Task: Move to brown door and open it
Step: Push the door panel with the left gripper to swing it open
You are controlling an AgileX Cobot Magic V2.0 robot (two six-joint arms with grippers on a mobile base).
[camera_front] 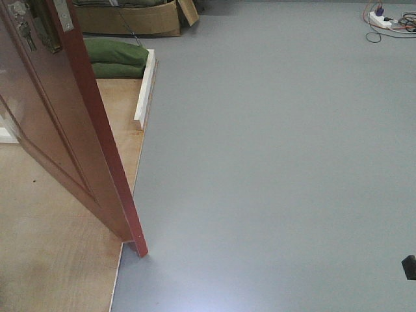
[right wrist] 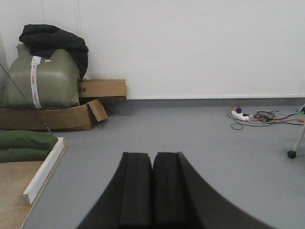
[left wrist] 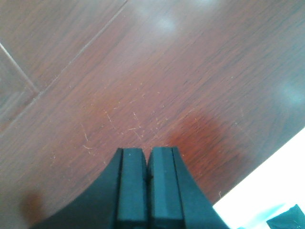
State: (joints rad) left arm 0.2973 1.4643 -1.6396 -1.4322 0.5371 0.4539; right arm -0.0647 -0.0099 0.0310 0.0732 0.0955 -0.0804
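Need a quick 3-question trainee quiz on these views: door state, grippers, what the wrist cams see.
1. True or false: in the front view the brown door stands swung open, with its latch edge showing.
2. What does the left gripper face in its wrist view? A) a window B) the door's wood face C) a table top
3. Fill in: the right gripper has its jaws ____ and points toward a white wall.
Key: 1 true; 2 B; 3 shut.
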